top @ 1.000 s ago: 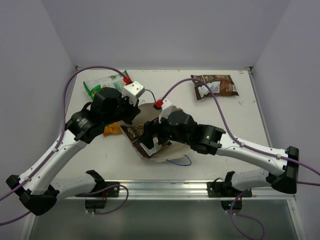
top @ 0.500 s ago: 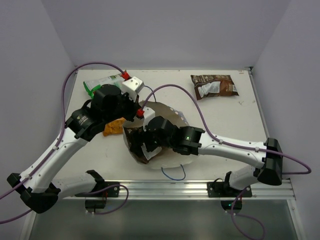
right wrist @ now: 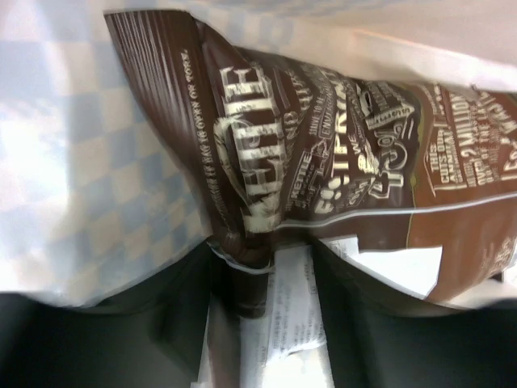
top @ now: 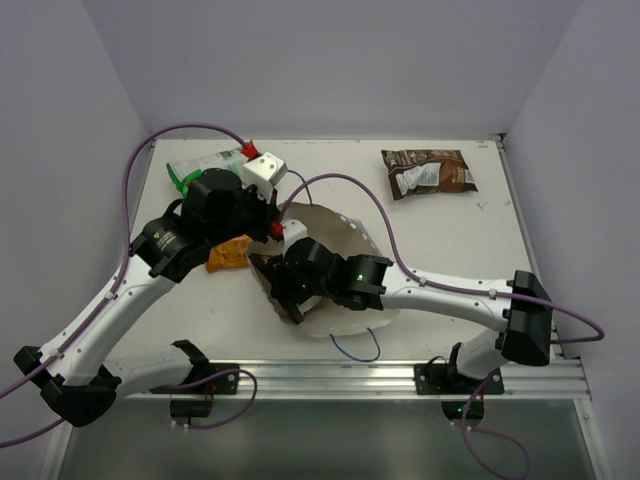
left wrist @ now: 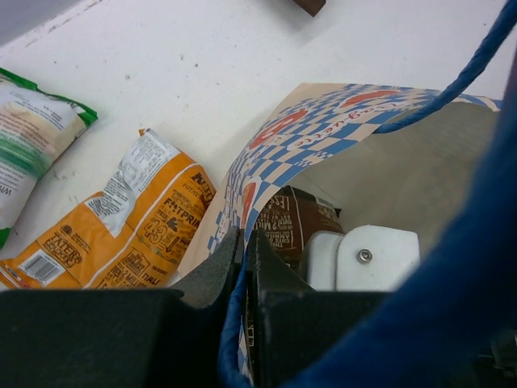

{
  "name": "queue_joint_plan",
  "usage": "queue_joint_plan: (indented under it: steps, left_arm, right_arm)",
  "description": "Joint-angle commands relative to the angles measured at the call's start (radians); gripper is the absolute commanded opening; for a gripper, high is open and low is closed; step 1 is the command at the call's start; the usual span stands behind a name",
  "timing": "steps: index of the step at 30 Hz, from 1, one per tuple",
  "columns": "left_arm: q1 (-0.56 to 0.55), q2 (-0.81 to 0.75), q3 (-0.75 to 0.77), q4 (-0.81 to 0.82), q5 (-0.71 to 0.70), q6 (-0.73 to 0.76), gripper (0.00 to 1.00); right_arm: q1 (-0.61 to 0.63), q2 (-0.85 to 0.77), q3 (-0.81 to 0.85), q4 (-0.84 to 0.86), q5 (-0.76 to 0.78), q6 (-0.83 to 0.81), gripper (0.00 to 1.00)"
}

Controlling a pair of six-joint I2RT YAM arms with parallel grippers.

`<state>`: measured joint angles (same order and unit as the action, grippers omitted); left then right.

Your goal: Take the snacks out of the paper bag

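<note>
Nearest the arm bases, a blue cord handle (top: 357, 346) loops loose above the tabletop (top: 460, 235). Just beyond it the paper bag (top: 335, 222) stands upright. The right jaws reach inside it and stand part-way open astride the lower edge of a dark brown packet (right wrist: 347, 162), which by my count is the only snack left in the bag. They do not look clamped yet. To do this step well, I judge they should close on the packet's crimped edge alone, not on the bag wall or the white printed slip (right wrist: 291, 315) between them, and then draw straight back out of the mouth. The left jaws are closed on the bag's checkered rim and its cord, bracing it against that pull. Farther left lie the orange packet (top: 228, 254) and the green-and-white chip bag (top: 205, 166). The other brown packet (top: 430, 172) lies at the far right — all three already out.
</note>
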<state>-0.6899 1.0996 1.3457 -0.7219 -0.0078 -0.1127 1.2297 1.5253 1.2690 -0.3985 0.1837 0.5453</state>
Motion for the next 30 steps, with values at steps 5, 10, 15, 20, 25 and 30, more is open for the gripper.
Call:
queue_joint_plan:
  steps: [5,10,15,20,25,30]
  left_arm:
    - [-0.005,-0.01,0.046,0.072,-0.02,-0.024,0.0]
    - [-0.005,0.002,0.038,0.064,-0.043,-0.054,0.0]
    - [-0.003,0.038,0.041,0.03,-0.107,-0.085,0.0]
    - [-0.003,0.103,0.079,-0.02,-0.143,-0.122,0.0]
    - [-0.002,0.129,0.095,-0.039,-0.112,-0.143,0.0]
    - [0.001,0.147,0.101,-0.071,-0.093,-0.159,0.0]
  right_arm:
    - [0.004,-0.096,0.032,-0.034,0.102,-0.04,0.14]
    - [0.004,-0.198,0.078,-0.069,0.163,-0.106,0.01]
    - [0.005,-0.327,0.124,-0.111,0.184,-0.174,0.0]
    - [0.002,-0.47,0.145,-0.105,0.139,-0.255,0.0]
    - [0.002,-0.565,0.194,-0.097,0.166,-0.301,0.0]
    - [0.001,-0.62,0.254,-0.079,0.325,-0.363,0.0]
